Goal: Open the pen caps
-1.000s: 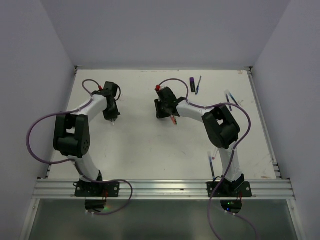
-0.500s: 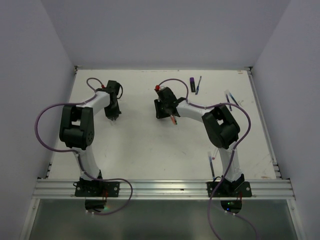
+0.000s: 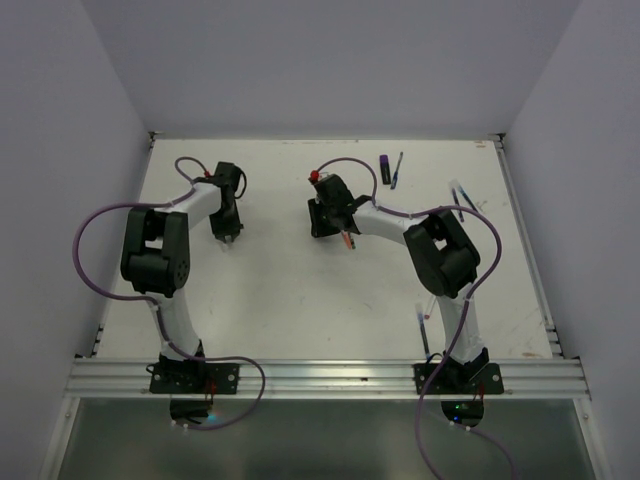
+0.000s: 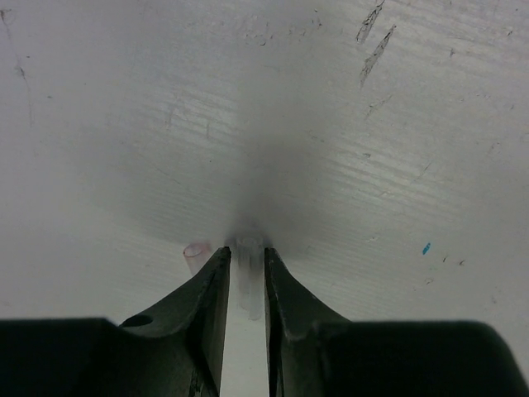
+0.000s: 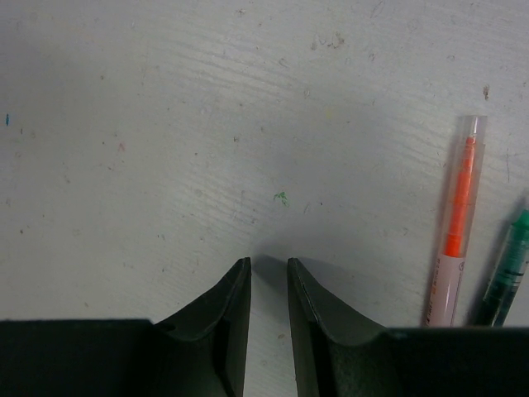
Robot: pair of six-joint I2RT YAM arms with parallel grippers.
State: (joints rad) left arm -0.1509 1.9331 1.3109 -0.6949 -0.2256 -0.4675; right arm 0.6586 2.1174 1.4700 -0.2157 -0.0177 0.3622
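Down by the surface (image 4: 372,165), my left jaws stand a little apart around a pale pen cap (image 4: 247,266); I cannot tell if they pinch it. I should open wide, then lift straight up. My right jaws are barely open, empty.

Moved on the left side only. Swung the left arm's elbow (image 3: 153,262) rightward and a little farther out from the left arm's base (image 3: 190,375), so now stands more nearly over that base than a second ago. Drew the purple cable (image 3: 92,228) loop in with it, closer to the base's line and arching higher. Nudged the left tool (image 3: 228,239) a shade to the right, away from the base. Made most of that shift in the first half-second, very little since.
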